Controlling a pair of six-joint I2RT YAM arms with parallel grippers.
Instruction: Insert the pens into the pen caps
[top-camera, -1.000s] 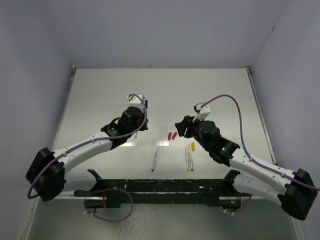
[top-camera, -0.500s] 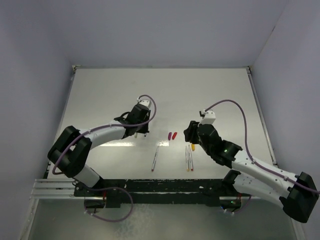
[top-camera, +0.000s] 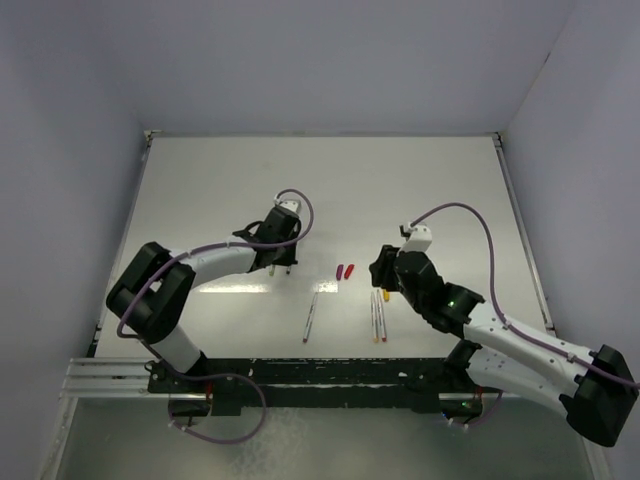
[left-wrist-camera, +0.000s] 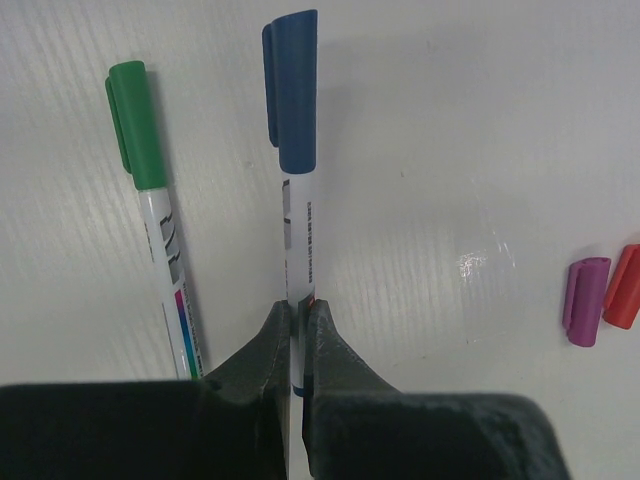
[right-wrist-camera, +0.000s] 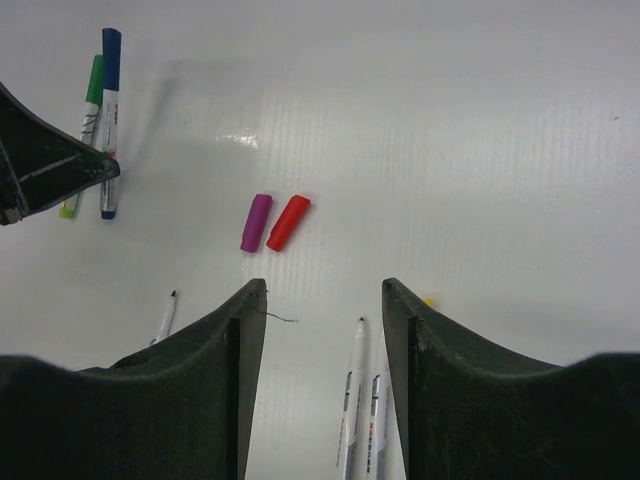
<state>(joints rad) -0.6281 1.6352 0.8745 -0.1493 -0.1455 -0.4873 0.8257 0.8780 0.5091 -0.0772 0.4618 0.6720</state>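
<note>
White, faintly ribbed table (top-camera: 200, 180) boxed in by pale lavender walls (top-camera: 330, 60); patches of glare near its middle. Too small overhead, plain from the left wrist: left gripper (left-wrist-camera: 297, 318), jaws nearly closed, pinching the barrel of a blue-capped pen (left-wrist-camera: 297, 210); green-capped pen (left-wrist-camera: 150, 220) just beside it, apart; magenta cap (left-wrist-camera: 585, 301) and red cap (left-wrist-camera: 622, 287) side by side to the right. From the right wrist: right gripper (right-wrist-camera: 323, 290), jaws wide, holding nothing, above two uncapped pens (right-wrist-camera: 352, 400) lying side by side; lone uncapped pen (right-wrist-camera: 165, 318) to their left; sliver of yellow cap (right-wrist-camera: 427, 300) past one finger.
</note>
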